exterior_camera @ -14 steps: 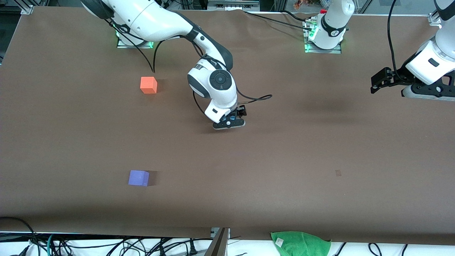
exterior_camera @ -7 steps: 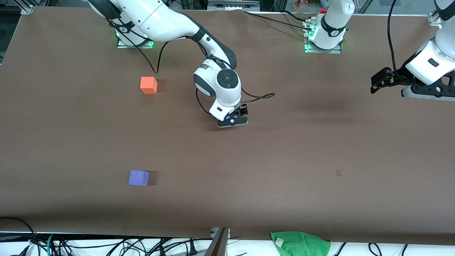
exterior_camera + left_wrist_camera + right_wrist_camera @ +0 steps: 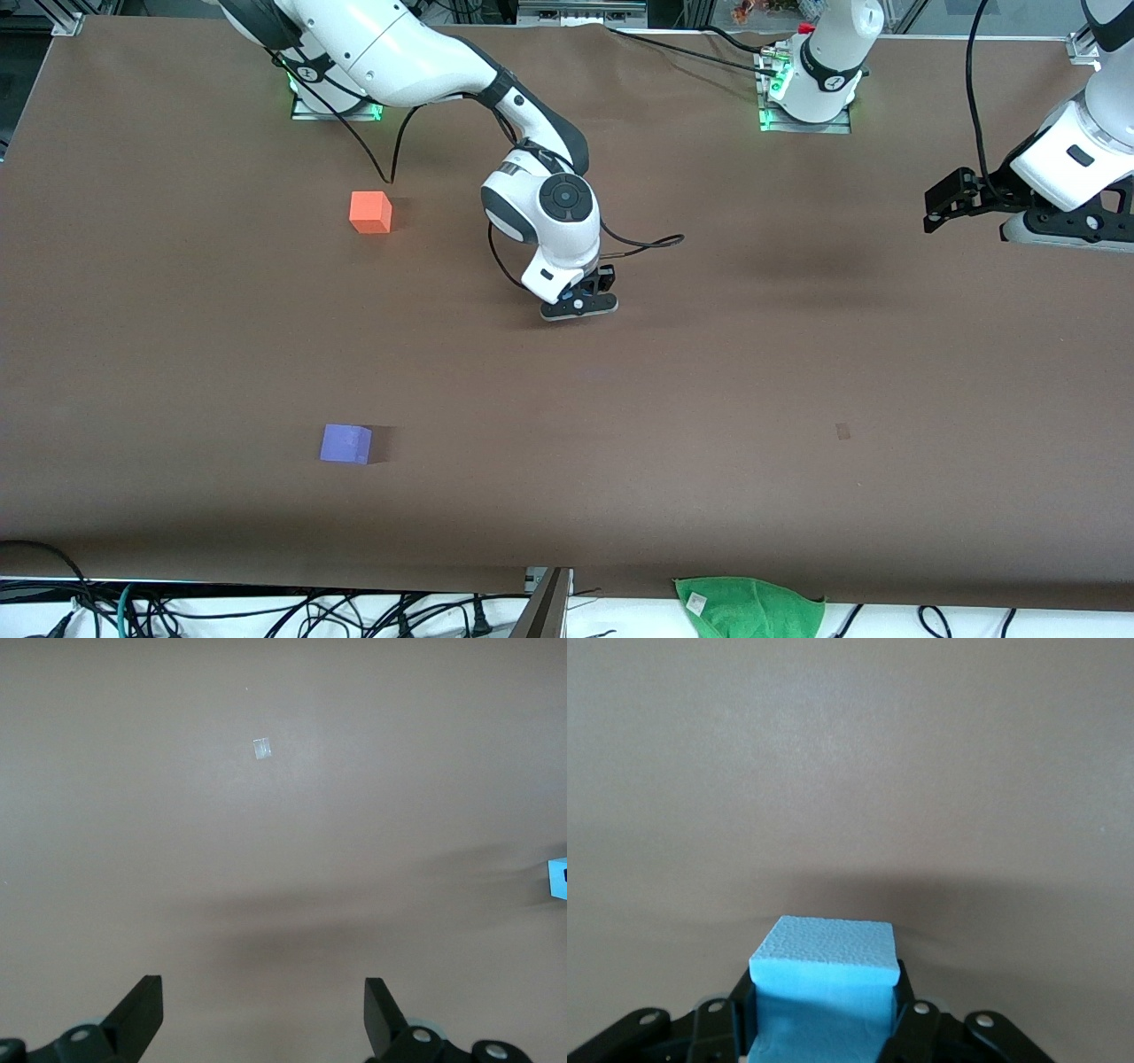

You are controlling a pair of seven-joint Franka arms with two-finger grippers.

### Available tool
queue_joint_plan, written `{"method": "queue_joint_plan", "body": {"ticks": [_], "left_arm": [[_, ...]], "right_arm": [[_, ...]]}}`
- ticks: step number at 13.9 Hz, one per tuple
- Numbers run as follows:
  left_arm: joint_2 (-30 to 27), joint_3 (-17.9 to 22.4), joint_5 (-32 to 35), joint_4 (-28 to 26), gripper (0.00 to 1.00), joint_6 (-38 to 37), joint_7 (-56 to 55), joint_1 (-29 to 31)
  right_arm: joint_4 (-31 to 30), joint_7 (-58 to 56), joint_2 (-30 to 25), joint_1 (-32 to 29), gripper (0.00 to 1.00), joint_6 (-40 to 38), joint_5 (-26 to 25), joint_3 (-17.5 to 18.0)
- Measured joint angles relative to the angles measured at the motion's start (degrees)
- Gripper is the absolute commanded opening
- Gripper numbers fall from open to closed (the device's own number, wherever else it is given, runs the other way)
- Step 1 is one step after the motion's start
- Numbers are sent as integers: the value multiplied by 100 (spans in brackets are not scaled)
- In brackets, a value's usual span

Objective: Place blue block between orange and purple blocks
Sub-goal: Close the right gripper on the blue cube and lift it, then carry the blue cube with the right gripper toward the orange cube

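Observation:
The blue block [image 3: 824,979] is a light sky-blue cube clamped between the fingers of my right gripper [image 3: 826,1014]. In the front view that gripper [image 3: 578,306] hangs low over the middle of the table and hides the block. The orange block [image 3: 370,212] sits toward the right arm's end, near that arm's base. The purple block [image 3: 345,443] sits nearer the front camera, in line with the orange one. My left gripper [image 3: 1059,232] waits over the left arm's end of the table. It is open and empty [image 3: 263,1014].
A small tape mark [image 3: 842,431] is on the brown table; it also shows in the left wrist view [image 3: 262,749]. A green cloth [image 3: 749,607] lies off the table's front edge. A black cable [image 3: 642,244] trails from the right wrist.
My right gripper has come down a little and closed on the blue block. The block's blue no longer shows in the front view. The left arm has not moved.

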Motion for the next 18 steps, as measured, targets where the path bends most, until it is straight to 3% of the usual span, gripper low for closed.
{"method": "queue_joint_plan", "body": {"ticks": [4, 10, 14, 18], "left_arm": [[0, 0, 0, 0, 100, 0, 1, 0], [0, -1, 0, 2, 100, 0, 3, 0], [0, -3, 0, 4, 100, 0, 4, 0], [0, -5, 0, 6, 100, 0, 5, 0]], "right_arm": [[132, -20, -159, -80, 12, -57, -29, -119], [25, -975, -1081, -956, 12, -1346, 31, -162], [-780, -2059, -1572, -1826, 12, -1413, 409, -188], [-1667, -3612, -1968, -3161, 12, -1285, 476, -233]]}}
